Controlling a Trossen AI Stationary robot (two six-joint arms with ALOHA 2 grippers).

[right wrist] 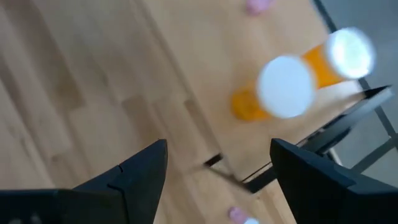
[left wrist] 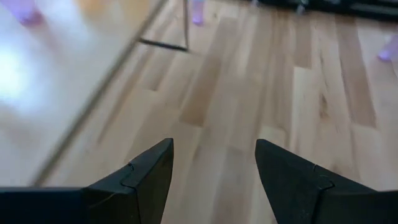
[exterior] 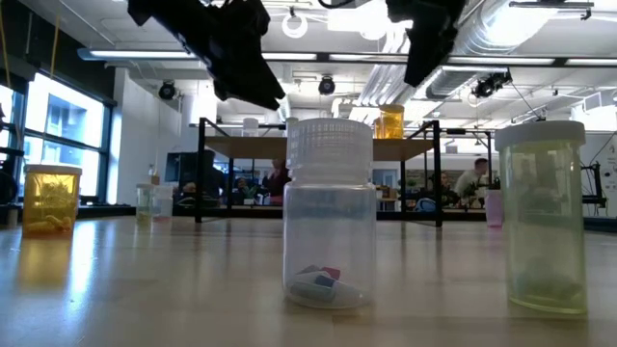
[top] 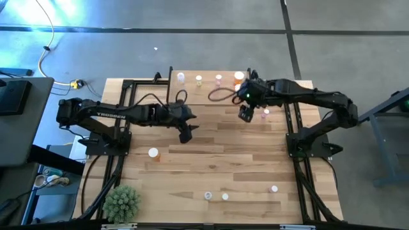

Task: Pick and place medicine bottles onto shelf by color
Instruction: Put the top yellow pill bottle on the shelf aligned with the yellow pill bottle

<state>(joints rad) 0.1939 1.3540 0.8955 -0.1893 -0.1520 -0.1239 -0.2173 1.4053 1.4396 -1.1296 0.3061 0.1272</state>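
Several bottles already stand on the shelf (top: 208, 88) at the table's far edge, including two orange ones (right wrist: 283, 90). The right gripper (top: 246, 114) hangs just beside the shelf, jaws spread and empty. The left gripper (top: 185, 133), also released, moves mid-table. At least five bottles are left: one orange (top: 153, 153), one pink (top: 266, 113), three (top: 225, 196) near the front.

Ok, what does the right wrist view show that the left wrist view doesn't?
Only the right wrist view: two orange bottles with white caps standing on the shelf, beyond the open right gripper fingers. Only the left wrist view: the open left gripper over bare tabletop, with a pinkish bottle far off. Both: open, empty fingers above light wood.
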